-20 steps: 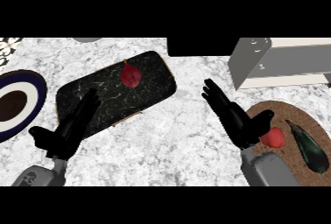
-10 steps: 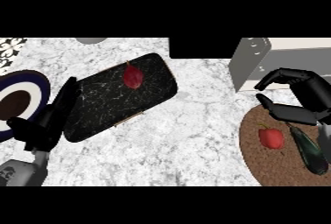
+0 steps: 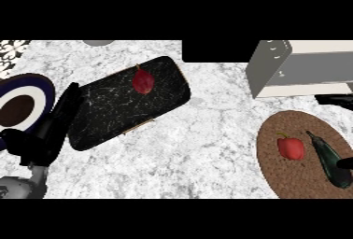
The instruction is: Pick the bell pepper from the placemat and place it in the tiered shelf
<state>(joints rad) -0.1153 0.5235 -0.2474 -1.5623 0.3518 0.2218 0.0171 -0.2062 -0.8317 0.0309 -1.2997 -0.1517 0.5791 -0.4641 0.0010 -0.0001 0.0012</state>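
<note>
Right hand (image 3: 338, 100) withdrawn to edge; bell pepper (image 3: 291, 148) on placemat (image 3: 286, 175), marble counter (image 3: 207, 154).

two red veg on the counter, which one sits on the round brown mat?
The bell pepper, bright red with a green stem, beside the dark eggplant on the round placemat. The other, darker red one lies on the black board at left.

The counter (image 3: 207, 154) is evenly and brightly lit. Faint shadows are seen. No glare or blur is noted.
</note>
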